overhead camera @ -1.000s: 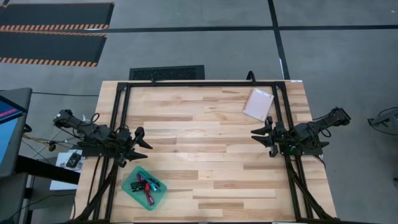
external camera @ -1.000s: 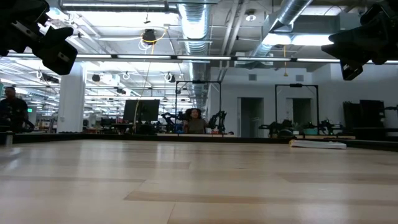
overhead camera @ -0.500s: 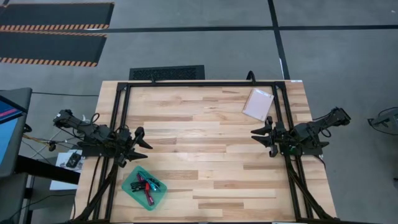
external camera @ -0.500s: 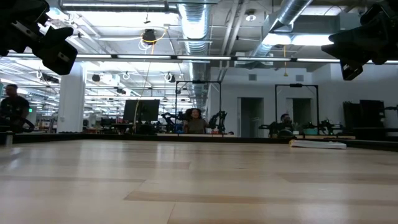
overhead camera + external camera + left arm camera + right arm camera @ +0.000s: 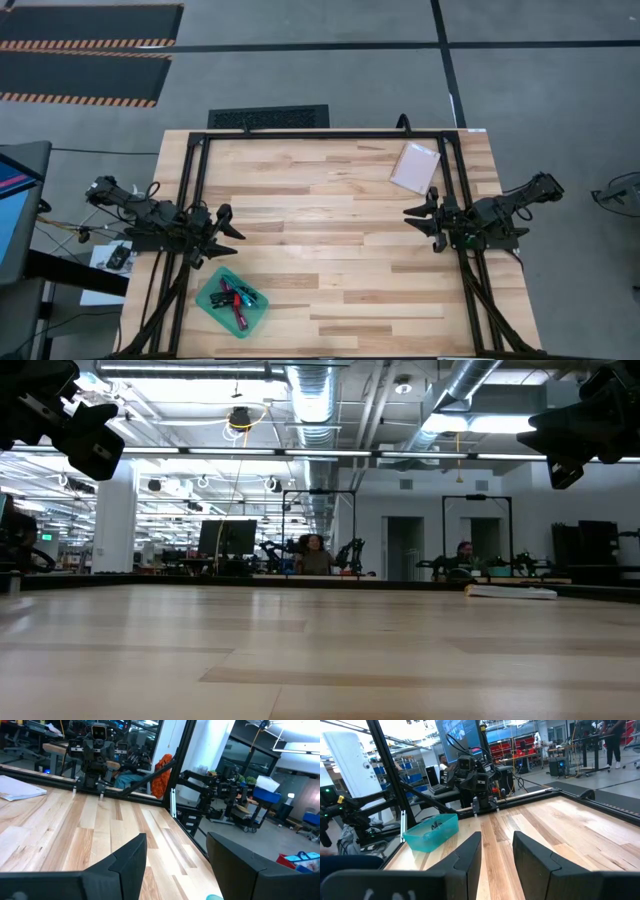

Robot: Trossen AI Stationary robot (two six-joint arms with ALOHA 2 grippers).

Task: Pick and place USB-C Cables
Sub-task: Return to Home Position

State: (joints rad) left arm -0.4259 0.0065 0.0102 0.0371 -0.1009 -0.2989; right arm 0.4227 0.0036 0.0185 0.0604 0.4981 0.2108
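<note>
Settle arms at the desk (image 5: 330,250) edges, left tool (image 5: 232,222) and right tool (image 5: 410,221) spread open and empty (nothing to carry), clear of the USB-C Cables (image 5: 238,298) lying in the green bin (image 5: 209,298) near the left one.

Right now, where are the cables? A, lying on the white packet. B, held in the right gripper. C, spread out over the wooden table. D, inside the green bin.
D: the cables lie together inside the green bin, which sits on the table close to the left gripper; that gripper is open and holds nothing.
</note>
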